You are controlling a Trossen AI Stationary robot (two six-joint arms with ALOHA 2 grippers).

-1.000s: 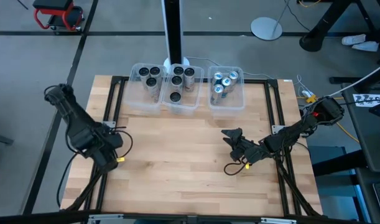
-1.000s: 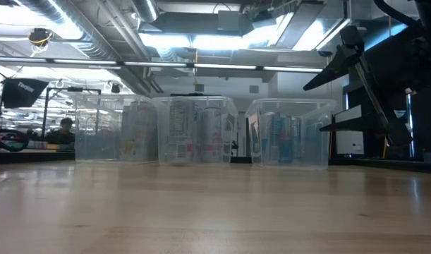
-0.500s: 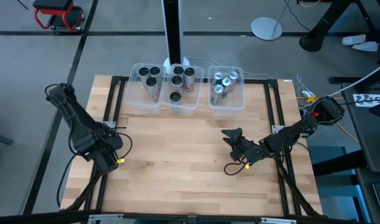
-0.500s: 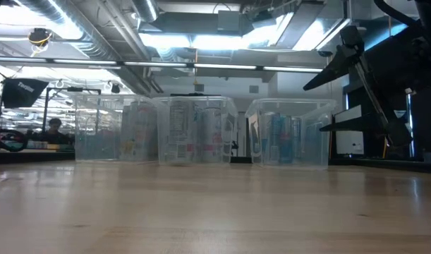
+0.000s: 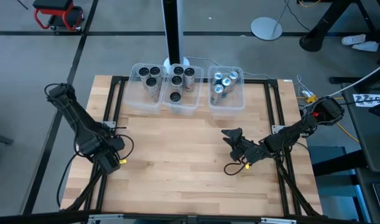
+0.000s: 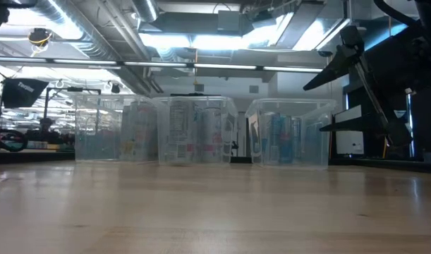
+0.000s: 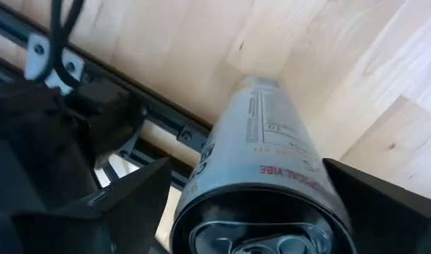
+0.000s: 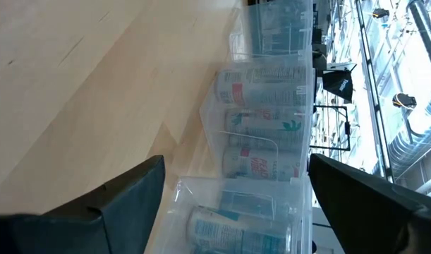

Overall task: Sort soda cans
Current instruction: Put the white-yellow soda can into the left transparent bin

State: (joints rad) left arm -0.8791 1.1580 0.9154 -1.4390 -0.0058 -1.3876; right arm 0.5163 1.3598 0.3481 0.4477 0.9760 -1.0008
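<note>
My left gripper hangs over the table's left rail and is open around a silver soda can. The gripper hides that can in the high view. My right gripper hovers open over the table's right half, pointing at the bins; nothing lies between its fingers. The other soda cans stand upright in three clear bins at the far edge. Dark-topped cans fill the left bin, more dark-topped ones the middle bin, and teal-topped ones the right bin. My left gripper has the can between its two open fingers, which lie on opposite sides of its side wall near the tab end. The can lies along the fingers, tab end toward the wrist and base toward the table. Whether the base touches the wood, I cannot tell.
Black rails run along the table's left side and right side. A black pole rises behind the middle bin. Bare wood lies between the two arms.
My left arm has shifted a little toward the table's near edge, its gripper still open. My right arm and the bins have kept still.
</note>
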